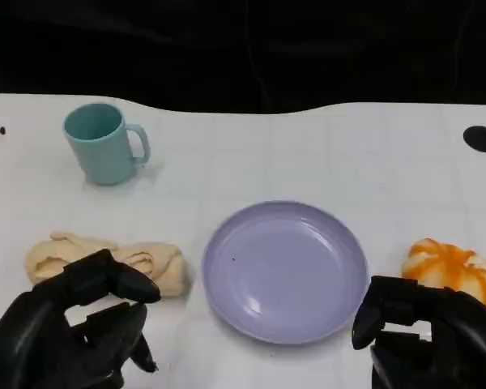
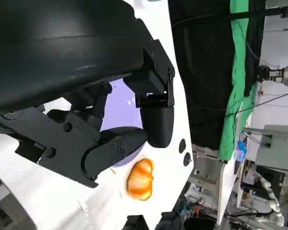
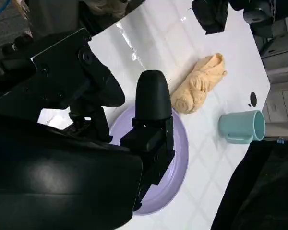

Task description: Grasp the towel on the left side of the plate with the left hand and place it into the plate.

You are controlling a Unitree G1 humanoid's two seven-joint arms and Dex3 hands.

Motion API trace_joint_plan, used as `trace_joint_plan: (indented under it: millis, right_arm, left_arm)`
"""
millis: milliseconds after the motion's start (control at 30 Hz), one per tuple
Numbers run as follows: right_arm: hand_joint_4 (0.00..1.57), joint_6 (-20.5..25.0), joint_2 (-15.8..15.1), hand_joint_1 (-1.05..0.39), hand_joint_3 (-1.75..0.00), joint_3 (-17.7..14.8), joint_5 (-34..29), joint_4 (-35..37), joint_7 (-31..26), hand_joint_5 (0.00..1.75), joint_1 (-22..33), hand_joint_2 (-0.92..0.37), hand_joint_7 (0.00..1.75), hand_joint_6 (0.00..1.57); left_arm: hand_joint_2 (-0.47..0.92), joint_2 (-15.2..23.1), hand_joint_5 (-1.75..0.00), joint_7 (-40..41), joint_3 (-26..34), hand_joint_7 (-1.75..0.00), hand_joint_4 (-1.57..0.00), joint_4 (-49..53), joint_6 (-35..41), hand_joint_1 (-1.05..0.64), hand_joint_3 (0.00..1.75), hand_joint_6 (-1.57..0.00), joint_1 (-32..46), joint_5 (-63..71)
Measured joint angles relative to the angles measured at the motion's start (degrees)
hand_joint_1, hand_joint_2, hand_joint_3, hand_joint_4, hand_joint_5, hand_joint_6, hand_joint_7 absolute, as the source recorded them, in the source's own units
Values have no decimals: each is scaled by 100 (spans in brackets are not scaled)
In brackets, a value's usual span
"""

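Towel [image 1: 105, 261] lies rolled on white bench [image 1: 324, 154], just beside plate [image 1: 285, 270] at plate's 9 o'clock, not touching. Left hand [image 1: 73, 332] hovers at towel's 6 o'clock, fingers nearly closed, holding nothing, fingertip overlapping towel's near edge in head view; contact unclear. Plate lilac, bare. Right hand [image 1: 433, 332] at plate's 4 o'clock, fingers nearly closed, empty. Orange-white pumpkin [image 1: 452, 270] at plate's 3 o'clock. Teal mug [image 1: 105, 144] at plate's 10 o'clock.
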Motion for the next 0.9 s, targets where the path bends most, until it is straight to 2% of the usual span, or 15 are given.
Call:
trace_joint_plan:
  millis: [167,267,433,533,600,700,767,800,900]
  right_arm:
    - [72,6,0,-4,-127,0,0,0,-9,175,0,-52,155,65]
    - [72,6,0,-5,-127,0,1,0,-9,175,0,-52,155,65]
    - [73,8,1,-5,-127,0,6,0,-9,175,0,-51,155,65]
    - [73,12,1,-5,-127,0,6,0,-13,175,-1,-51,155,64]
    - [73,13,1,-5,-127,0,8,0,-12,175,-2,-51,155,64]
    - [73,12,1,-6,-127,0,9,0,-11,175,-2,-51,155,64]
    - [72,13,1,-6,-127,2,7,0,-12,175,-2,-51,155,64]
    - [72,13,1,-6,-128,2,7,0,-12,175,-2,-51,156,64]
    - [72,23,1,-5,-128,3,7,0,-14,175,-2,-51,156,64]
  left_arm:
    - [65,0,-161,0,0,-137,-78,0,0,-29,92,-74,0,0]
    - [59,-1,-153,4,1,-122,-77,0,2,-27,98,-77,-3,-4]
    - [54,-2,-145,61,7,-108,-70,0,8,-25,104,-75,-31,0]
    - [63,-6,-130,199,10,-85,-69,0,11,-25,84,-75,-39,49]
    - [70,-10,-118,305,0,-68,-63,0,-63,-25,67,-74,-45,251]
    - [88,-17,-88,455,-8,-31,-54,20,-356,-25,30,-72,-63,614]
    - [91,-17,-78,495,-12,-21,-49,96,-655,-27,22,-68,-90,859]
    - [92,-15,-68,496,-19,-13,-44,154,-819,-31,16,-61,-99,996]
    - [92,16,-54,492,-110,-2,-34,381,-1403,-43,9,-49,-89,1468]
